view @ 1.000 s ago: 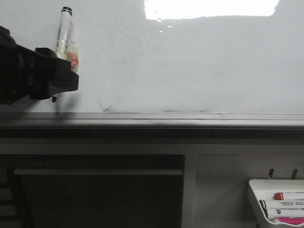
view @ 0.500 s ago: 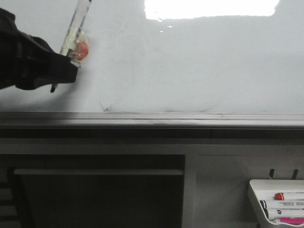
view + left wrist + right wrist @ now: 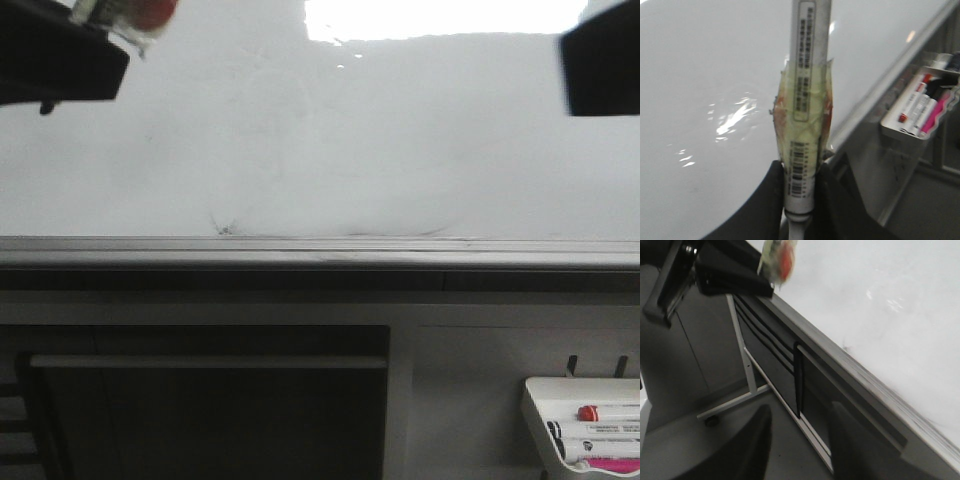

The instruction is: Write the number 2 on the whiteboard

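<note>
Presently my left gripper (image 3: 800, 195) is clamped on the marker (image 3: 805, 100) above the whiteboard (image 3: 330, 150); my right gripper (image 3: 797, 440) gapes empty. No number 2 shows. Bring the tip square, press lightly.

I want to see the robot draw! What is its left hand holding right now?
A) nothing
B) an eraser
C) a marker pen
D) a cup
C: in the left wrist view the left gripper is shut on a marker pen, a long white barrel wrapped in tape, held in front of the whiteboard, where no digit shows yet.
</note>
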